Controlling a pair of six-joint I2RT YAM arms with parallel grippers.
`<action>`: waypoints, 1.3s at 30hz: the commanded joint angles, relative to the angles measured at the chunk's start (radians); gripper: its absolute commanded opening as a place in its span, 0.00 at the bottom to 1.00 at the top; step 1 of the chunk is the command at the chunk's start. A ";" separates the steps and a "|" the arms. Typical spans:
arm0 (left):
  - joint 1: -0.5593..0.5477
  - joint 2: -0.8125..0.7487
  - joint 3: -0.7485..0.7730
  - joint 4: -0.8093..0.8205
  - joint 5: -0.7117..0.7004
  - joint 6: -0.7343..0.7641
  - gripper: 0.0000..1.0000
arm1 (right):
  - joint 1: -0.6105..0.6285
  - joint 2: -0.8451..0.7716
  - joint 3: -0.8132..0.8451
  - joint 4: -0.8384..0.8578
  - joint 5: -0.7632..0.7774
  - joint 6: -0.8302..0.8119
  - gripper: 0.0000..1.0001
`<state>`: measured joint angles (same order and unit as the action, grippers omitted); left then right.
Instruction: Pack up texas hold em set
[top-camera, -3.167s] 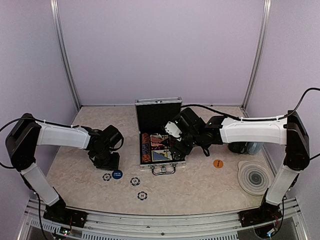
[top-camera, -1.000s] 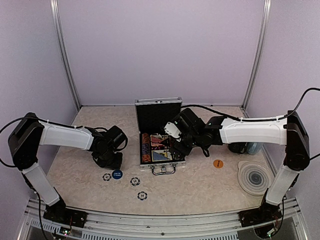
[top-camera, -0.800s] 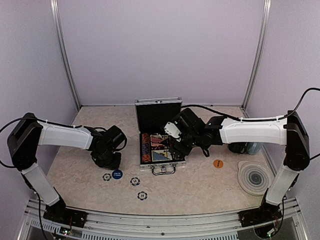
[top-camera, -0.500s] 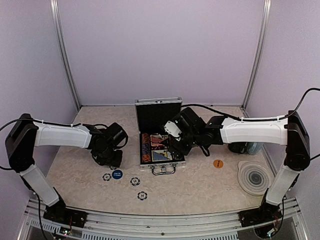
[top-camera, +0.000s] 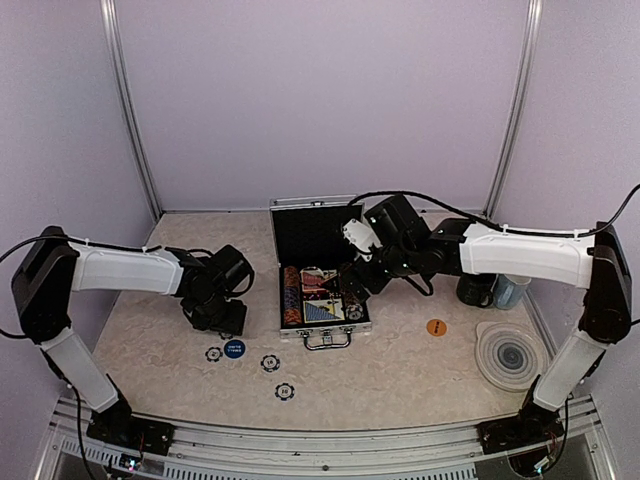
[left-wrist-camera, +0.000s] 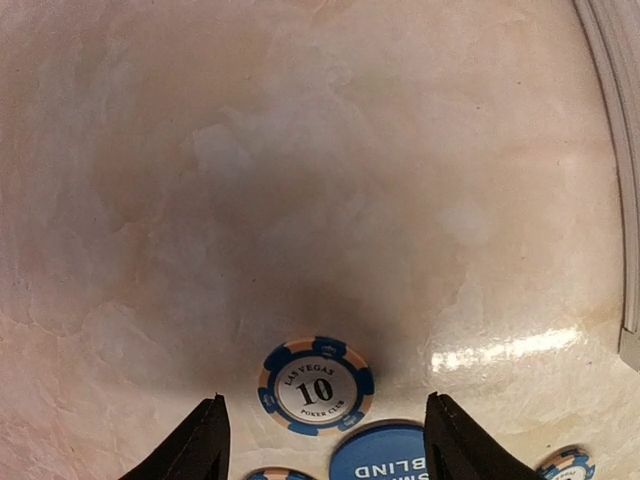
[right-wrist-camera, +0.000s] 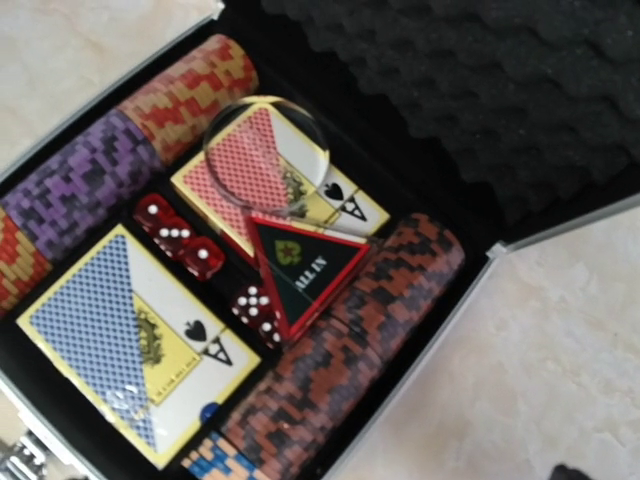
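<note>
Pulling up from the open aluminium case (top-camera: 310, 235), your right hand (top-camera: 352, 278) hangs spread and empty, while your left hand (left-wrist-camera: 325, 440) has widened, gripping nothing, over the blue 10 chip (left-wrist-camera: 318, 385) loose on the desk (left-wrist-camera: 300, 150), so grasp it next.

Open case (right-wrist-camera: 560, 225) noted: black triangle (right-wrist-camera: 305, 270) laid partly over red deck (right-wrist-camera: 255, 170); red dice (right-wrist-camera: 205, 260) lodged between it and blue deck (right-wrist-camera: 110, 330).

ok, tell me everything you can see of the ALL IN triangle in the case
The ALL IN triangle is a flat black plaque with a red rim, a green clover and white lettering. It lies in the open case, overlapping the red deck corner, beside red dice and the red-black chip row. Nothing grips it.
</note>
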<state>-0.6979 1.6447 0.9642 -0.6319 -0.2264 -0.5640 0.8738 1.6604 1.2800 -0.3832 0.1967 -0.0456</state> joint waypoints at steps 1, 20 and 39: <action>0.029 0.035 -0.031 0.027 0.049 0.017 0.66 | 0.001 -0.020 -0.001 0.014 -0.021 0.025 0.99; 0.058 0.039 -0.067 0.053 0.098 0.026 0.47 | 0.001 -0.030 -0.010 0.022 -0.018 0.032 0.99; 0.044 -0.041 -0.029 0.028 0.056 0.026 0.47 | 0.000 -0.021 0.000 0.016 -0.021 0.035 0.99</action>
<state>-0.6426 1.6390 0.9173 -0.5774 -0.1474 -0.5446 0.8738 1.6585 1.2758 -0.3740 0.1791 -0.0238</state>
